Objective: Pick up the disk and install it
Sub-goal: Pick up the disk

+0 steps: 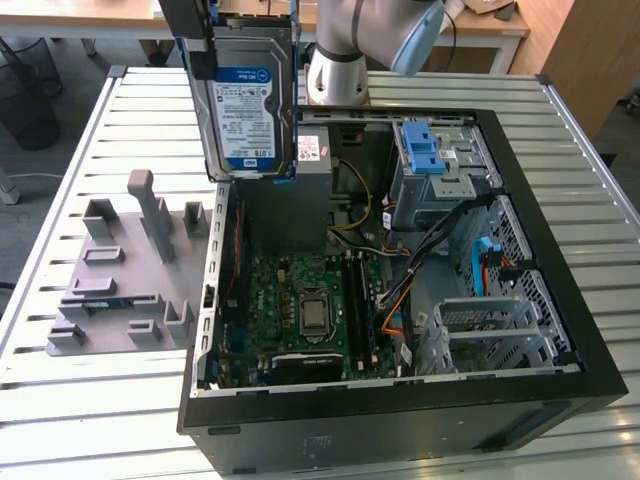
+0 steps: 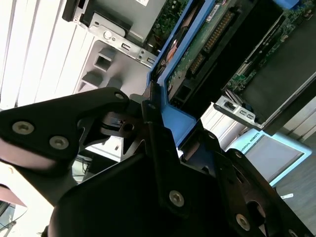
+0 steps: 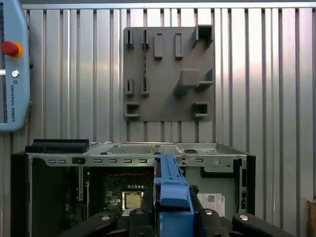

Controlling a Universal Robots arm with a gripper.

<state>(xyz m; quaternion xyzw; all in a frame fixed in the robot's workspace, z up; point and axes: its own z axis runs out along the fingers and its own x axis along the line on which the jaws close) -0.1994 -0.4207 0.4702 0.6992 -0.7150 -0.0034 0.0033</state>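
Observation:
The disk [image 1: 248, 110] hangs upright above the back-left corner of the open computer case [image 1: 400, 420], label side towards the exterior camera, with its blue carrier frame round the edges. My gripper [image 1: 243, 30] is shut on its upper end, at the top of the exterior view. In the first wrist view the disk's blue edge [image 3: 170, 190] stands between my black fingers [image 3: 140, 217], over the case opening. The second wrist view has the disk's circuit-board side [image 2: 197, 54] and blue frame clamped in the gripper [image 2: 153, 123].
Inside the case lie a green motherboard [image 1: 310, 305], cables and a metal drive cage with a light-blue latch bracket [image 1: 425, 150]. A grey fixture plate [image 1: 120, 270] with upright posts lies beside the case on the slatted table [image 1: 70, 400]. A teach pendant [image 3: 12, 64] rests on the table.

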